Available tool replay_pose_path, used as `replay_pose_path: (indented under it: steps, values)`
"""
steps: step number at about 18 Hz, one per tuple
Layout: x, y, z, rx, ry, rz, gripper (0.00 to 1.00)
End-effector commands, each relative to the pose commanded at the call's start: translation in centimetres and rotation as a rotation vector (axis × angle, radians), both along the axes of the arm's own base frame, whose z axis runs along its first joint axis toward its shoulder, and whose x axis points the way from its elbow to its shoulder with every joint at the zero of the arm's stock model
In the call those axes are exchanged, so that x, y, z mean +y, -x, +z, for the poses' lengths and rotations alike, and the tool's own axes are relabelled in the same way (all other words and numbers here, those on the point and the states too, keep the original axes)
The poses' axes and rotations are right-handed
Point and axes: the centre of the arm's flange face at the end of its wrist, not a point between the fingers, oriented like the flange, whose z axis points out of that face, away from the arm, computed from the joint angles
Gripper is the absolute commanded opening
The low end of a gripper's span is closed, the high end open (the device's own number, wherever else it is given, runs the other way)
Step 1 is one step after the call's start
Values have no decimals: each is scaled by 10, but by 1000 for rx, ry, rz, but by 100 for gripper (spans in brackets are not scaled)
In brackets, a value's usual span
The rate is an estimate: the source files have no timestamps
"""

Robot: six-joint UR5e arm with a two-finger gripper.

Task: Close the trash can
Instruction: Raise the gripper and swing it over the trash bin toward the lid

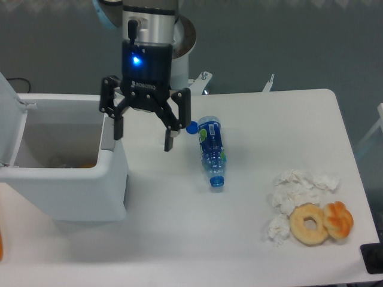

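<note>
The trash can [63,170] stands at the left edge of the desk [251,239], its mouth open to the camera and something orange lying at the bottom. Its lid [11,122] is swung up and back on the far-left side, rising almost upright at the left border of the view, so the hinge line runs along the can's left rim and the lid's free edge points upward. The grey latch panel [109,133] sits on the opposite, right rim.

The pincer [144,131] hangs open-handed, its two fingers spread wide and holding nothing. One fingertip is over the can's right rim, close by the latch panel; the other is out over bare desk toward the middle. How high it is above the rim cannot be read from this view.

The relation that matters: the lid lies to the left of the pincer, across the whole width of the open mouth, with the hinge on the far side. To shut the can, the pincer would likely need to travel left over the opening, get behind or above the raised lid, and push it down and to the right toward the latch.

A blue plastic bottle [211,152] lies on its side just right of the pincer. Crumpled tissues [296,194] and two doughnuts [320,222] rest near the desk's front right corner, well apart from the can.
</note>
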Motion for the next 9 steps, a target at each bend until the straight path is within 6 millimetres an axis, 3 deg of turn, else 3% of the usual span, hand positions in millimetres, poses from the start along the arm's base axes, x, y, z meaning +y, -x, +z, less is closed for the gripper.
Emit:
replay_pose_path:
  steps: [2,9]
  values:
    - [3,-23,8,-15,-17,-17,100]
    - [5,-68,39,-135,-114,-48,100]
